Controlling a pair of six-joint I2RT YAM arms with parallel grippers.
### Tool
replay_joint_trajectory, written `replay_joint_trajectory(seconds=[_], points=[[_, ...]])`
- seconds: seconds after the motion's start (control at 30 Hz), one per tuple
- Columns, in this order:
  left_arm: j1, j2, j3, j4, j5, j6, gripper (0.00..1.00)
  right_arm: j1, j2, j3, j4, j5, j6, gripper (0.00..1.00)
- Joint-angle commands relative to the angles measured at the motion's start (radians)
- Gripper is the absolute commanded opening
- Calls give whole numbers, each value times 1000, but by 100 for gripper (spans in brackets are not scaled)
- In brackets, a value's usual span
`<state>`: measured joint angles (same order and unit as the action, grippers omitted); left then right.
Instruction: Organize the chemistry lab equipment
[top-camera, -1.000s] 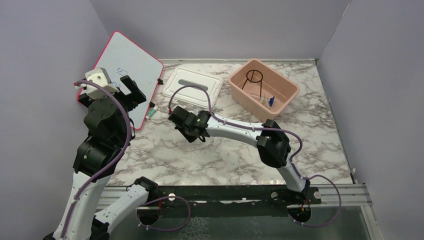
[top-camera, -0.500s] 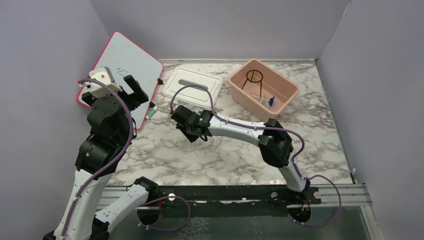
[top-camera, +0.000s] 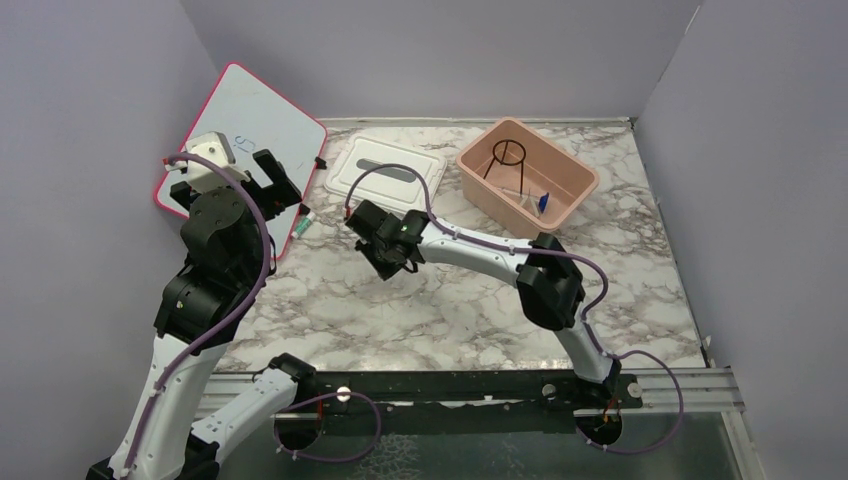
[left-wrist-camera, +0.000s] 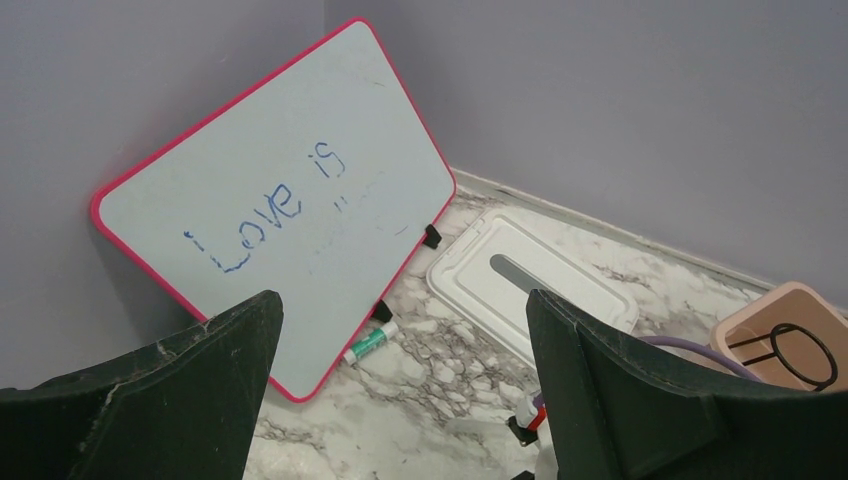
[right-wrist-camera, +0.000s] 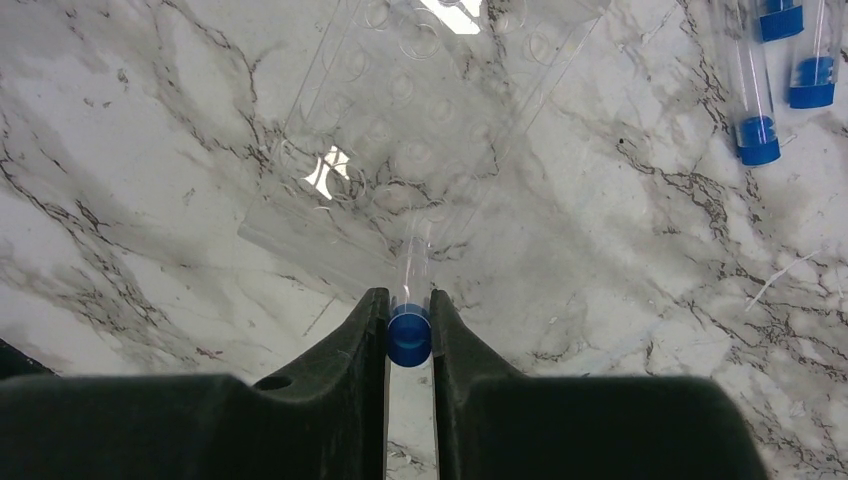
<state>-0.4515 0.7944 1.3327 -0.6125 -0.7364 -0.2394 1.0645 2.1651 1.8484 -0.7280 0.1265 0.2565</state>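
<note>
Right wrist view first: my right gripper (right-wrist-camera: 409, 330) is clamped on a clear glass tube (right-wrist-camera: 414, 262) at its blue cap (right-wrist-camera: 409, 340). The tube's far end reaches over a clear plastic rack (right-wrist-camera: 400, 130) lying on the marble, left of the bench's middle. More capped tubes (right-wrist-camera: 755, 95) lie loose near the rack. My left gripper (left-wrist-camera: 400, 330) hangs raised, fingers spread wide and holding nothing, facing the whiteboard (left-wrist-camera: 280, 200) in the far left corner. The black ring stand (top-camera: 508, 154) sits in the pink bin (top-camera: 580, 183) toward the far right corner.
</note>
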Motion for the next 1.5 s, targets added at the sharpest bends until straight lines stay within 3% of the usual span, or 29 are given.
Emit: replay_joint_trajectory(seconds=[0.0,0.23,0.4,0.53,0.83,1.0,1.3,1.47], points=[[4,0,-8,2,27,-9,95,-9,58,52,-72,-48,-8,19],[4,3,-9,2,29,-13,95,-9,59,52,-82,-45,-8,21],[4,7,-12,-1,35,-14,95,-9,-13,29,-24,-60,-3,41],[4,12,-13,0,44,-18,95,-10,-87,6,20,-49,-2,50],[4,20,-36,-15,92,-46,95,-55,-240,-144,129,50,42,50],[4,34,-100,-15,197,-105,95,-131,-327,-288,259,46,73,49],[4,179,-259,65,473,-250,93,-245,-190,-335,407,13,-29,47],[25,270,-288,113,540,-280,85,-276,-102,-301,468,-62,-98,43]])
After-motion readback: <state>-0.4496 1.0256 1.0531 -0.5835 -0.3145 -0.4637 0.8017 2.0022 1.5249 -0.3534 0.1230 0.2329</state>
